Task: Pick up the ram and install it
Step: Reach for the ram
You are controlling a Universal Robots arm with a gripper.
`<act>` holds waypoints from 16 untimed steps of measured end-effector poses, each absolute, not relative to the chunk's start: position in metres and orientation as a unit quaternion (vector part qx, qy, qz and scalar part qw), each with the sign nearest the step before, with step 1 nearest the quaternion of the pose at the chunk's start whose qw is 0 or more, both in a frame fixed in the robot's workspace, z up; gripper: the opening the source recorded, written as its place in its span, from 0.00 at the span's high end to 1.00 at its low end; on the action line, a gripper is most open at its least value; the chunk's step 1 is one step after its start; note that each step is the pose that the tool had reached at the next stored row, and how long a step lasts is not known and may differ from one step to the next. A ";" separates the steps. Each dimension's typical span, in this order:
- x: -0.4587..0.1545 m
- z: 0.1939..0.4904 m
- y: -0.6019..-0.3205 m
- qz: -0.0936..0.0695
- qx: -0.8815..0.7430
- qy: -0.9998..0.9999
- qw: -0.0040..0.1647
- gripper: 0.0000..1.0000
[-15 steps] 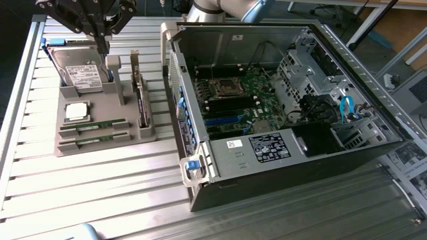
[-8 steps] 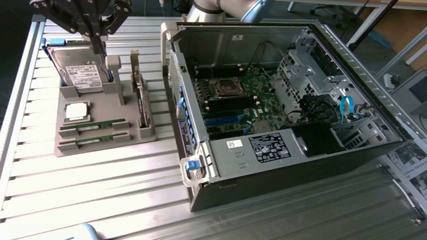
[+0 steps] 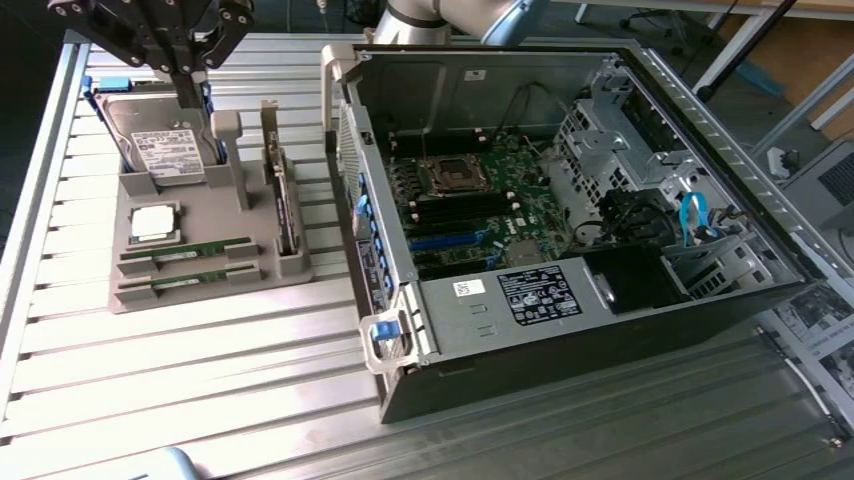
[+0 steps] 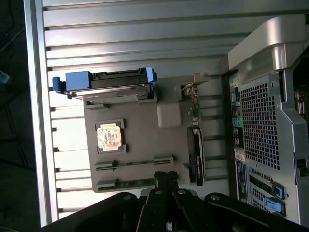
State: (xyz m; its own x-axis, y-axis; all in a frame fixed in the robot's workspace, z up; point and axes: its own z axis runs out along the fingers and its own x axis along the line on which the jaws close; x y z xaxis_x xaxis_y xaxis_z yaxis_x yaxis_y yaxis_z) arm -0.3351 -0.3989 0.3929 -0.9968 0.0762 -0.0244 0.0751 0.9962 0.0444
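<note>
Two thin, narrow green circuit-board sticks stand on edge and parallel in slots of a gray plastic holder tray (image 3: 200, 215) (image 4: 145, 140): the inner ram stick (image 3: 187, 250) (image 4: 135, 163), next to a small square silver processor chip (image 3: 154, 222) (image 4: 110, 137), and the outer ram stick (image 3: 187, 282) (image 4: 130, 183) at the edge of the tray. Neither stick is lifted. The black gripper (image 3: 198, 92) (image 4: 166, 178) has its fingers pressed together and holds nothing. In the wrist view its tip lies over one end of the outer ram stick. The exterior view shows the gripper raised over the far part of the tray, beside a silver hard drive with a white label and blue brackets (image 3: 160, 140) (image 4: 111, 89), so it is apart from both sticks. A dark card (image 3: 280, 200) (image 4: 195, 154) stands on its edge along the side of the tray nearest a black computer case (image 3: 601, 340) (image 4: 263, 125). The exterior view looks into the open case and shows a green motherboard (image 3: 494, 200). The wrist view sees the case from its perforated metal outer wall. Tray and case stand on a ribbed metal table (image 3: 200, 400) (image 4: 120, 29).
</note>
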 end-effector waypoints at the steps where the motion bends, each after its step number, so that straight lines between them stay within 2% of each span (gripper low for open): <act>1: -0.336 0.393 -0.399 0.022 0.038 0.999 0.013 0.89; 16: -0.347 0.393 -0.399 0.022 0.038 0.999 0.013 0.89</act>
State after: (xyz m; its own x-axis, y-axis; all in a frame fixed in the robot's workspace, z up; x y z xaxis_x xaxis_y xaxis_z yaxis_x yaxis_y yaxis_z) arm -0.3474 -0.3989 0.3928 -0.9968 0.0762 -0.0245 0.0751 0.9962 0.0443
